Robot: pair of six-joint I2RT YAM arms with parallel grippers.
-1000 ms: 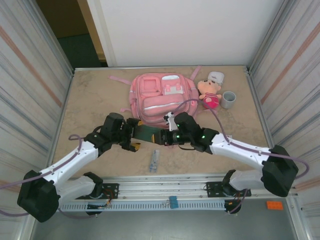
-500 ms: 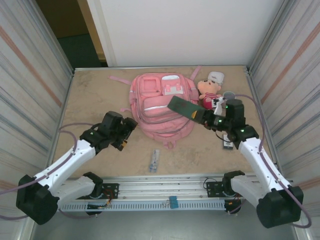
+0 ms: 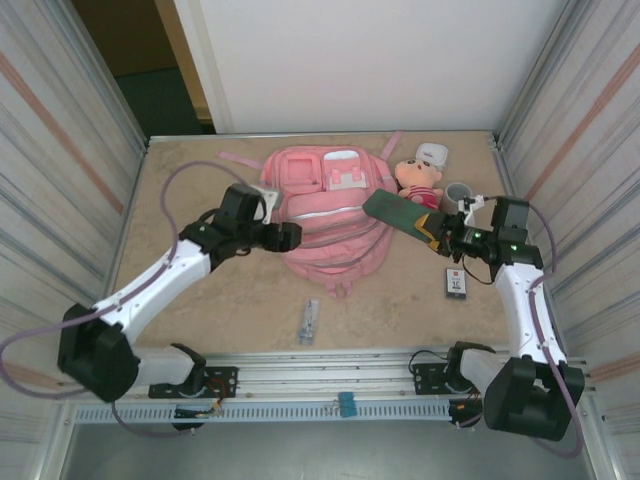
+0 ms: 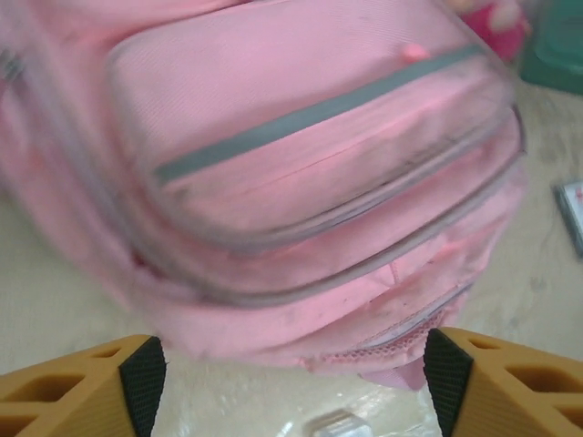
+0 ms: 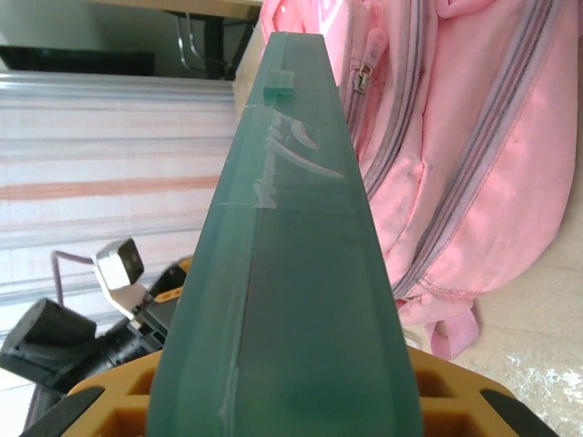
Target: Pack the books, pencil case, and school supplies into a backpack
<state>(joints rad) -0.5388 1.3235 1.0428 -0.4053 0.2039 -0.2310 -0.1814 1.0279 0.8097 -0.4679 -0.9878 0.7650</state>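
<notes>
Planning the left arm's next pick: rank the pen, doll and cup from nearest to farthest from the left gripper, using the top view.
1. Pen: on the table, toward the bases from the left gripper.
2. Doll: right of the backpack.
3. Cup: farther right, beside the doll.

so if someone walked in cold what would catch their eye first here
The big pink backpack lies flat at the far middle of the table. The right arm holds the dark green pencil case in its jaws, raised over the backpack's right edge near a pink plush doll. The left arm reaches to the backpack's left side, its jaws open and holding nothing.
</notes>
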